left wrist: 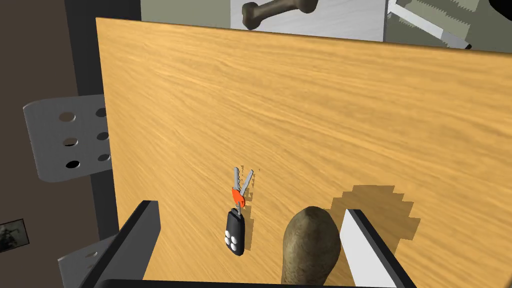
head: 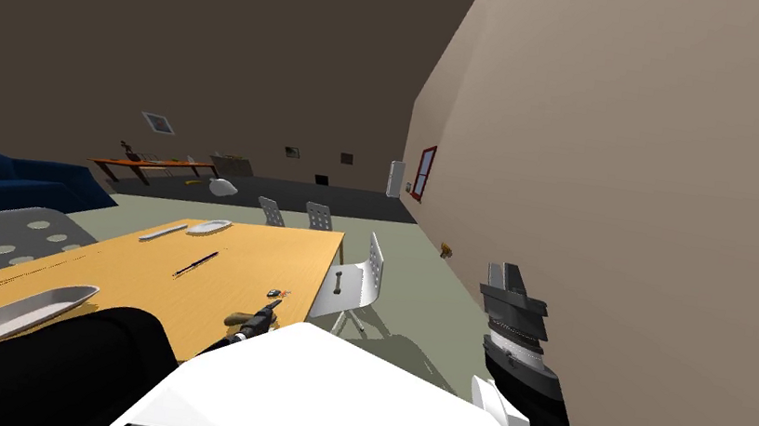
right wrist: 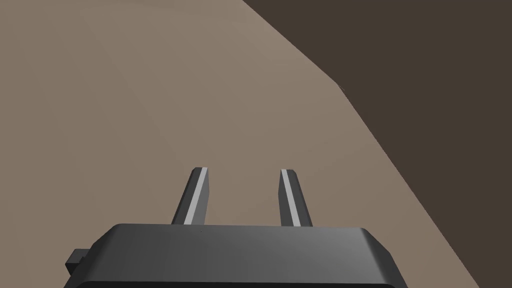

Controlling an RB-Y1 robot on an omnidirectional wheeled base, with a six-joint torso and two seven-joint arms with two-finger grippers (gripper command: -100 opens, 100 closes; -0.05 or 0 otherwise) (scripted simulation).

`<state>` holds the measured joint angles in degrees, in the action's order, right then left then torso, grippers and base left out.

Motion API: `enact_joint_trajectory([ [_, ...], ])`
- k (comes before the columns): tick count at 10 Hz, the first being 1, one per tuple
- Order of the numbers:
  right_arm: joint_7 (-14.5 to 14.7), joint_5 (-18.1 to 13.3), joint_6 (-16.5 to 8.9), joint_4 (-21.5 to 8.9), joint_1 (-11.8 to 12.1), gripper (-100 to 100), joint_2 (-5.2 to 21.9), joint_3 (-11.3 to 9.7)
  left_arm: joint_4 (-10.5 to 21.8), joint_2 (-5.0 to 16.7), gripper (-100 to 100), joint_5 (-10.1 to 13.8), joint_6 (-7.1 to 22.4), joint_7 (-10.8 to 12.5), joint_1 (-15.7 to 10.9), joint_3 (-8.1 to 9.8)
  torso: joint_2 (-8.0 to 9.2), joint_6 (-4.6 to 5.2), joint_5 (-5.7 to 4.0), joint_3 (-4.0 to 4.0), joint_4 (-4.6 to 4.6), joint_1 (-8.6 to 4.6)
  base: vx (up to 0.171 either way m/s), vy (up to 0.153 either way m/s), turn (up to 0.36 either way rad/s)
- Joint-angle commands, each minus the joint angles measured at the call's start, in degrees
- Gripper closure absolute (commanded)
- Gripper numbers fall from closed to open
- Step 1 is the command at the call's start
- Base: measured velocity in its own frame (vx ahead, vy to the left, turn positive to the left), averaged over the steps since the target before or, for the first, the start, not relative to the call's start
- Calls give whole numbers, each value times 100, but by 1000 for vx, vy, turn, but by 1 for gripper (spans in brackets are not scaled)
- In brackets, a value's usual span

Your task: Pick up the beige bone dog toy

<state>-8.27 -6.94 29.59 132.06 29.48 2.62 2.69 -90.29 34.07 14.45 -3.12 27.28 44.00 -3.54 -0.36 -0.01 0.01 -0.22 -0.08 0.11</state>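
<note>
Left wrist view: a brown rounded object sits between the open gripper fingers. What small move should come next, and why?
Probably move the left gripper toward the white chair. The brown rounded object lies between its open fingers, close to one of them, over the table, but the bone toy is on the chair.

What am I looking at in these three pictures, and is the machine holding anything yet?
This is a two-armed robot in a simulated house. The wide picture comes from a camera on its head. The other two come from cameras on its wrists, each looking along that arm's gripper.

The left gripper hovers open over a wooden table. On the table lie a set of keys and a brown rounded object, close beside one of the fingers. I cannot tell what that object is. A bone-shaped toy lies on a white chair beyond the table's edge.

The right gripper is raised beside the wall, also open. Nothing is held.
</note>
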Motion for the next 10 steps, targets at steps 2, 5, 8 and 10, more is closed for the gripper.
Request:
enact_joint_trajectory([
  [2, 0, 0, 0, 0, 0, 0, 0, 0, 404, 202, -100, 97, 296, 224, 145, 47, 1, 1, 0, 0, 0, 2, 102, 34, -98],
  [5, 0, 0, 0, 0, 0, 0, 0, 0, 692, 333, -100, 165, 429, 356, 259, 72, 12, 0, 1, 7, 3, -1, 68, 33, -60],
  [8, 0, 0, 0, 0, 0, 0, 0, 0, 1129, 491, -100, 267, 612, 529, 434, 96, 9, 2, 2, 5, 2, 9, 81, 57, -99],
  [10, 0, 0, 0, 0, 0, 0, 0, 0, 1309, 514, -100, 306, 680, 586, 502, 87, 11, 0, 2, 6, 2, 9, 70, 57, -64],
])
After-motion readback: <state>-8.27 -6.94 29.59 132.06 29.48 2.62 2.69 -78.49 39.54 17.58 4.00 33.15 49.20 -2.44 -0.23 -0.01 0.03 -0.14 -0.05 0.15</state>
